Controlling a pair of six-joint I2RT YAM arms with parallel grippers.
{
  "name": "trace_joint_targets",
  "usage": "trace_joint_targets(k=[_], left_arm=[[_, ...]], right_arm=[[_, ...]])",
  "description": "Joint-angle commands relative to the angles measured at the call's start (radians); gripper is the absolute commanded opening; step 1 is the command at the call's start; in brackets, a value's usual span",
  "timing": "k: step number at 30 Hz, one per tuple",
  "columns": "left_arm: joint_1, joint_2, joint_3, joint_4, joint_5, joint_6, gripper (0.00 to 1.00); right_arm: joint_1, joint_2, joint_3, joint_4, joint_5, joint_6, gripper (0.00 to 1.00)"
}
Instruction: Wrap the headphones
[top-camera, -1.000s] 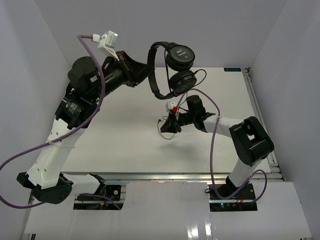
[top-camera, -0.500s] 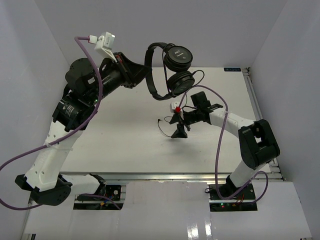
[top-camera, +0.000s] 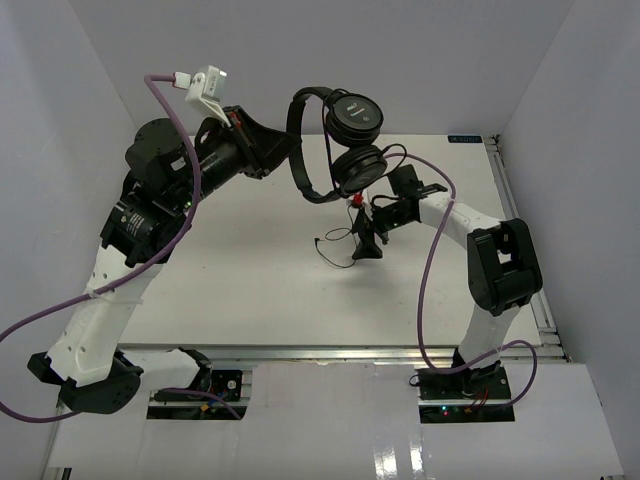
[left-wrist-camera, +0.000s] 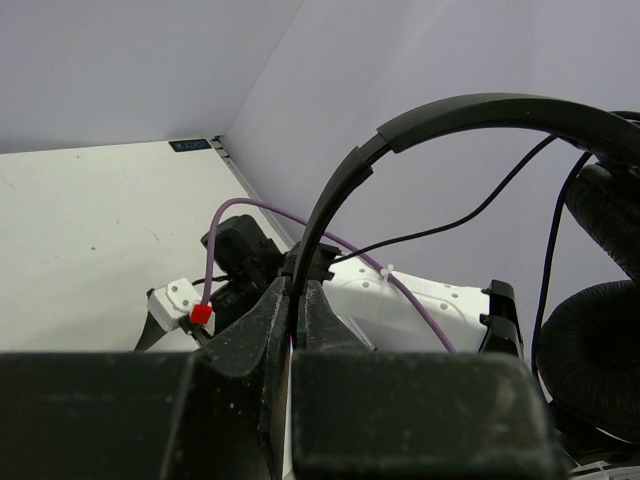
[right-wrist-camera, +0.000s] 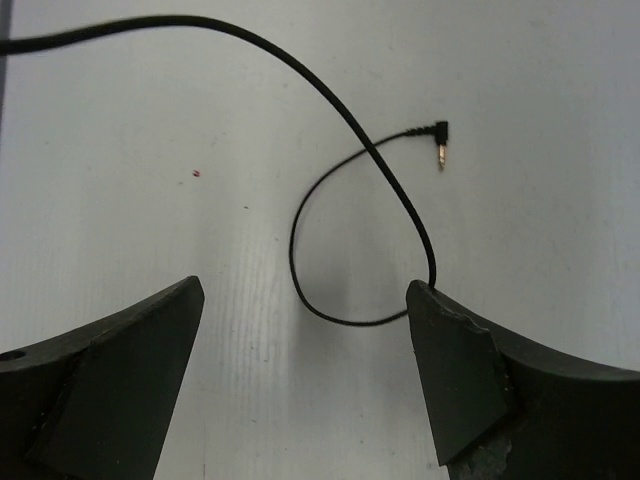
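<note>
The black headphones (top-camera: 353, 118) hang in the air above the far part of the white table (top-camera: 230, 280). My left gripper (top-camera: 290, 150) is shut on their thin headband (left-wrist-camera: 450, 110), which runs straight into the closed jaws of the left gripper (left-wrist-camera: 297, 295). Two padded earcups show at the right. The thin black cord (right-wrist-camera: 300, 250) drops to the table and lies in a loop, ending in its plug (right-wrist-camera: 441, 140). My right gripper (right-wrist-camera: 305, 290) stands open just over that loop, the cord passing by its right finger (right-wrist-camera: 450, 350). From above, the right gripper (top-camera: 365, 245) is below the earcups.
Purple robot cables (top-camera: 430, 250) trail along both arms. A metal rail (top-camera: 515, 220) runs along the table's right edge, and white walls close in the back and sides. The right arm's white link (left-wrist-camera: 420, 300) sits just behind the headband in the left wrist view.
The right gripper has opened, let go of the cord and shifted right toward the earcups. The left arm drifted slightly left with the headphones.
</note>
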Motion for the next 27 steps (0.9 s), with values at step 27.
trace_joint_targets(k=[27], left_arm=[[-0.002,-0.006,0.073,0.000,0.005,-0.021,0.00]], right_arm=[[0.062,0.037,-0.075,0.519,-0.140,0.112,0.91]])
